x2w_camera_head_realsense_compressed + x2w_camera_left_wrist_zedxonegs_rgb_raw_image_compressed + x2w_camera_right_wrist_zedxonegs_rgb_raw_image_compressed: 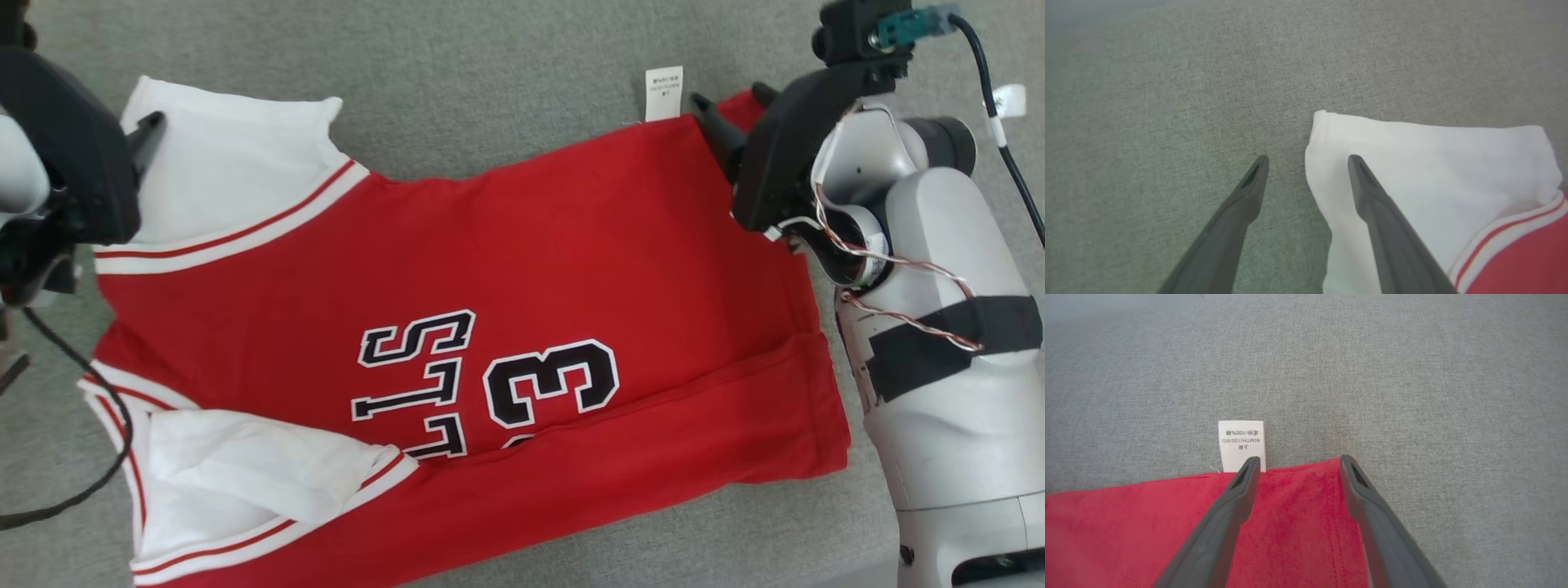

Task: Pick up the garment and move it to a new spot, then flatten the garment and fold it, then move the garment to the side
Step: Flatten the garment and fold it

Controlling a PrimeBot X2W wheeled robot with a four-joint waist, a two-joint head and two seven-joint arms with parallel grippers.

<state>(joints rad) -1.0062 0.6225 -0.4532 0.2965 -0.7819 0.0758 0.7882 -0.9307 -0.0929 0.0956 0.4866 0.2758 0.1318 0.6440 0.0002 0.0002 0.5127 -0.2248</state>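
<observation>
The right arm's pale forearm sits closest, its right fingers spread wide over a red hem corner of the jersey. The left fingers are just as wide and hold nothing: one lies over the white sleeve, the other over the bare grey desk just beside it. Whether any tip touches cloth cannot be told.

The jersey lies spread on the desk between the two sets of fingers, with its far edge at their tips. Its edge opposite the fingers is turned over in a long strip, so folding seems under way, with the far edge likely next. That would call for both sets of fingers to close on sleeve and hem together, catch both layers, and carry them across evenly.

The print shows a large "3" and the letters "LLS", partly covered by the strip. A white tag just beside the right fingers reads "60MTH(120/60)" and "100%", along with Chinese characters.
</observation>
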